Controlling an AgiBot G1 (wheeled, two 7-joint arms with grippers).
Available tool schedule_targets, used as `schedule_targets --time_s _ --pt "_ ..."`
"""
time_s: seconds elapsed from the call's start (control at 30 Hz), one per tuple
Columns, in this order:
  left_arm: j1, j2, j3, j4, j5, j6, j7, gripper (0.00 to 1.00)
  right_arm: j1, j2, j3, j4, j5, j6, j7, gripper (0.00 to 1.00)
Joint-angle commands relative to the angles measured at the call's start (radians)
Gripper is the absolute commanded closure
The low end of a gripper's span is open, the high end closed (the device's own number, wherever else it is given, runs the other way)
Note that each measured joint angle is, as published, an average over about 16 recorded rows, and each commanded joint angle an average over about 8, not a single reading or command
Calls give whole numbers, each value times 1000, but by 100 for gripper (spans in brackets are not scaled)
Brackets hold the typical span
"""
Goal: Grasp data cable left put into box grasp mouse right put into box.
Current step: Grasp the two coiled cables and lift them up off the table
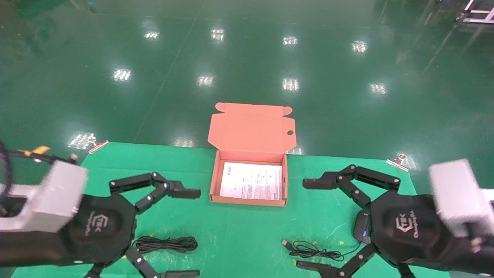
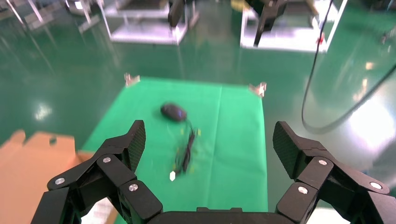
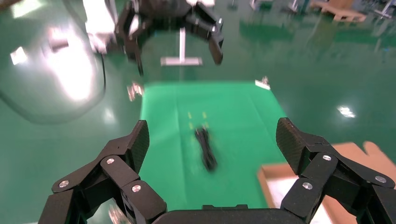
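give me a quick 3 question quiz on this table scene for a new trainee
1. True or false: the shallow orange-brown cardboard box already holds the bundled black data cable.
2. Which lies nearer the right gripper? A) the bundled data cable B) the small black wired mouse C) the metal clip at the green mat's far corner
3. Fill in: the jaws of the left gripper are ____.

Key
1. False: only a white printed sheet lies in the box; the cable is on the mat by the left gripper.
2. B
3. open
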Motion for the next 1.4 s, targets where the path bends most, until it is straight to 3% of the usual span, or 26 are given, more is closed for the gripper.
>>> schedule_targets --time_s 0.03,0.37,0.57,0.77,1.07,1.4 --pt "-25 4 19 -6 41 4 -9 0 22 8 -9 9 -41 -7 -7 0" --pt "-170 80 158 -18 351 2 -1 0 262 -66 -235 28 -478 -52 -213 0" --pt "-219 143 247 -23 547 -18 3 0 321 -130 -362 28 -682 -23 -280 0" --pt "-226 205 325 -25 724 -56 -4 0 304 -180 -431 25 -830 38 -278 0" --pt "-174 265 406 -13 942 -135 -74 0 213 -223 -470 14 -958 156 -203 0" --pt "-137 326 430 112 1028 -197 -156 0 107 -241 -471 -48 -1001 285 -140 0"
